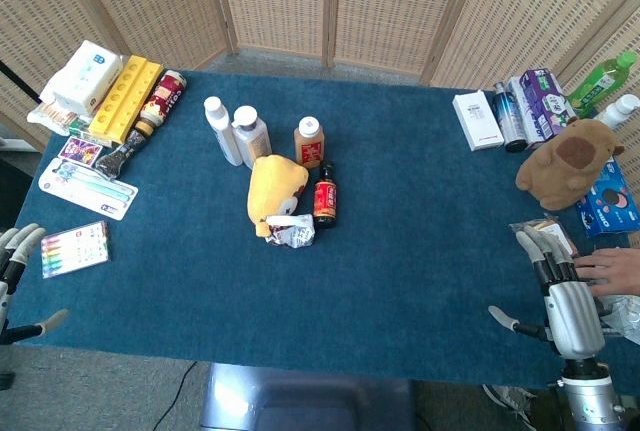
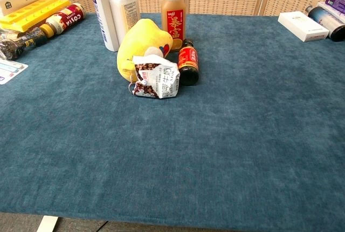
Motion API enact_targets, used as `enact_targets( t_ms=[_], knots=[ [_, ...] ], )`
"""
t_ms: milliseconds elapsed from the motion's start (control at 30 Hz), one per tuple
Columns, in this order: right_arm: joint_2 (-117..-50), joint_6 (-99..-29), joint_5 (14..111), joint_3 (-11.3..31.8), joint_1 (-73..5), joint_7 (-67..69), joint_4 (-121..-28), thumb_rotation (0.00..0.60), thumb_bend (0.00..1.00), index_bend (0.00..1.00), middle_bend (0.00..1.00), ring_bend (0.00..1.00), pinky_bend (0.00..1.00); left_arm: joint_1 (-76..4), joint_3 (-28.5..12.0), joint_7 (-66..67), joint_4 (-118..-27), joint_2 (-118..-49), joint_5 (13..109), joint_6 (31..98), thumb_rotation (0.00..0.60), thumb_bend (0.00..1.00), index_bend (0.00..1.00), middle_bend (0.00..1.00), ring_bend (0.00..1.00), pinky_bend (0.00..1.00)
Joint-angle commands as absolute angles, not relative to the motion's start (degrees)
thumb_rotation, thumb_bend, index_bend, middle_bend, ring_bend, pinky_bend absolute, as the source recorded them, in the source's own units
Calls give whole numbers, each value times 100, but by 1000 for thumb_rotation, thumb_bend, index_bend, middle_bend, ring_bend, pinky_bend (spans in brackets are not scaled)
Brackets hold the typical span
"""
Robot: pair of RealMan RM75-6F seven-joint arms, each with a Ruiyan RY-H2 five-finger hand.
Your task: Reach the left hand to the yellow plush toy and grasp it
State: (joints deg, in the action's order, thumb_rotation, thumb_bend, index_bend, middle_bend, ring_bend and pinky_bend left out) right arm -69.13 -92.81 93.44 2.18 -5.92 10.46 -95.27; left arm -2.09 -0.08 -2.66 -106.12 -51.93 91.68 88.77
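The yellow plush toy (image 1: 274,189) (image 2: 141,46) lies near the middle of the blue table, with a crumpled white-and-brown packet (image 1: 290,232) (image 2: 156,79) against its near side. My left hand (image 1: 18,269) shows at the table's near left edge, far left of the toy, fingers spread and holding nothing. My right hand (image 1: 562,296) hovers at the near right edge, fingers apart, empty. Neither hand appears in the chest view.
Two white bottles (image 1: 232,131), an orange-label bottle (image 1: 310,141) and a small dark bottle (image 1: 325,196) crowd the toy's far and right sides. A marker pack (image 1: 74,248) lies near my left hand. A brown plush (image 1: 566,164) and a person's hand (image 1: 612,269) sit at right.
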Motion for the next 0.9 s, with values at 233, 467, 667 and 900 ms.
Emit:
enact_targets(
  t_ms=[233,467,667,900],
  knots=[
    [-6913,-9270,9365,246,-574,1046,-9533,600,0,0,0,0,0,-212,-14,-268,-10583,-5208,9165,8880,600,0,0,0,0,0],
    [-6867,-9315,9333,312,-542,1091,-9562,600,0,0,0,0,0,-345,-89,-231,-10337,-5308,9278,8827,600,0,0,0,0,0],
    [-6831,-9328,9307,361,-529,1129,-9581,600,0,0,0,0,0,-959,-383,-225,-9145,-5756,9846,8669,600,0,0,0,0,0],
    [-6784,-9361,9301,408,-509,1192,-9623,600,0,0,0,0,0,-1975,-718,-26,-7827,-6376,10375,8248,600,0,0,0,0,0]
  ],
)
